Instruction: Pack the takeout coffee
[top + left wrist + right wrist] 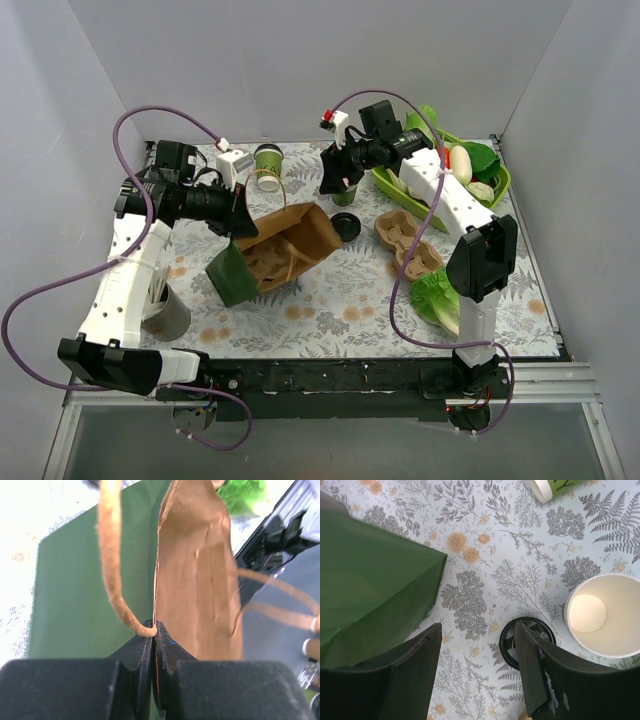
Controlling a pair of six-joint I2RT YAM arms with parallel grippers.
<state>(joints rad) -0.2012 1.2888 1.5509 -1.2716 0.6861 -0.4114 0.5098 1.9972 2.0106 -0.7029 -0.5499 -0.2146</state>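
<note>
Left gripper [155, 630] clamped tight on rim of green-and-brown paper bag [285, 250]. Right gripper [477, 625] spread, empty, over flat round black plastic lid [509, 645]; small paper cup [602, 615] stands uncapped just beside. Assessment: capping and bagging outstanding

Can't read a single word, logo or number anywhere; the paper cup [602, 615] and bag [310, 235] show no legible print.
</note>
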